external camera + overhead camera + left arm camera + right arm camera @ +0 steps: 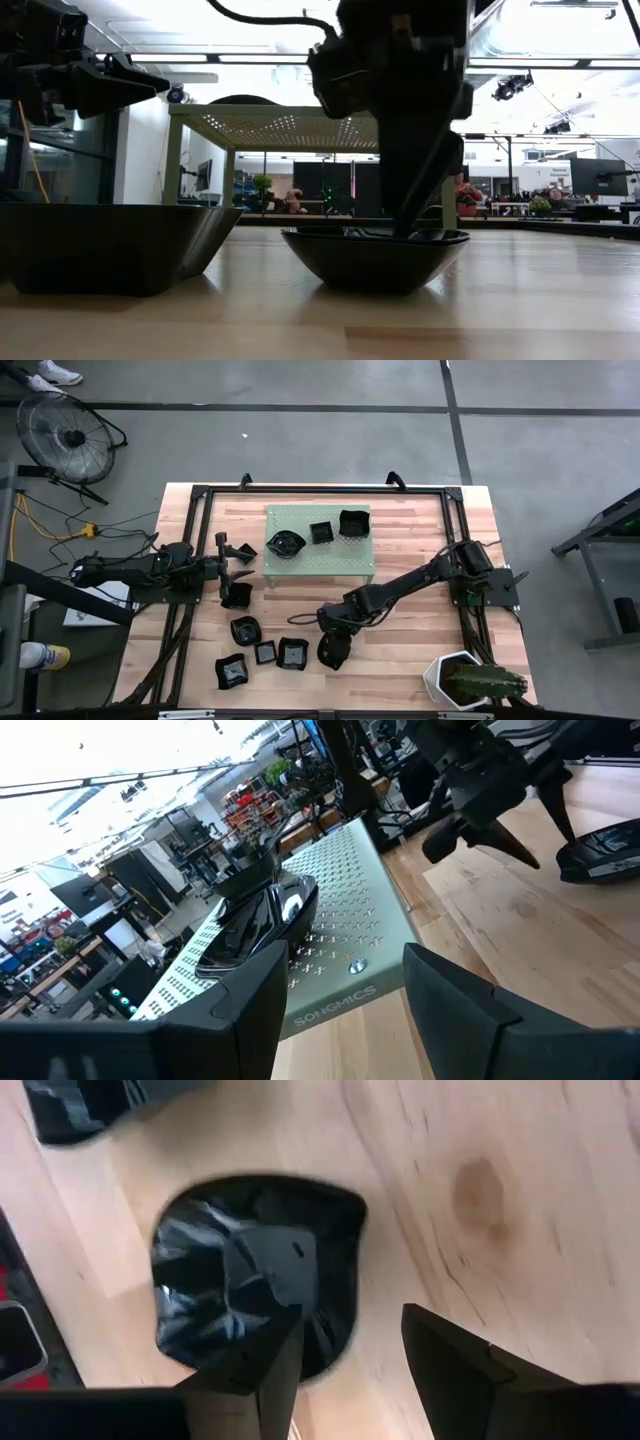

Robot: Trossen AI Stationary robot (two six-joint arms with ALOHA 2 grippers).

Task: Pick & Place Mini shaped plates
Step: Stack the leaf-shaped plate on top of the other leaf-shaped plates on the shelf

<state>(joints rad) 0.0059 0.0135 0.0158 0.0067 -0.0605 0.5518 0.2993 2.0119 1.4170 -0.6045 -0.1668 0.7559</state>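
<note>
Several small glossy black dishes lie on the wooden table near its front. Three more stand on the green perforated shelf: a wavy one, a square one and a deeper one. My right gripper is open and points down over a rounded dish, which rests on the table. One finger is inside the dish and one outside. My left gripper is open and empty, above the table beside the shelf's left end. Another dish lies just nearer than it. My right gripper straddles the dish's rim from above, one finger inside the bowl and the other outside over the bare wood. The gap between the fingers is moderate. I cannot tell whether either finger touches the dish, which sits flat on the table.
A white hexagonal pot with a green plant stands at the near right corner. A black frame runs along the table's edges. Bare wood lies between the shelf and the right arm's base.
</note>
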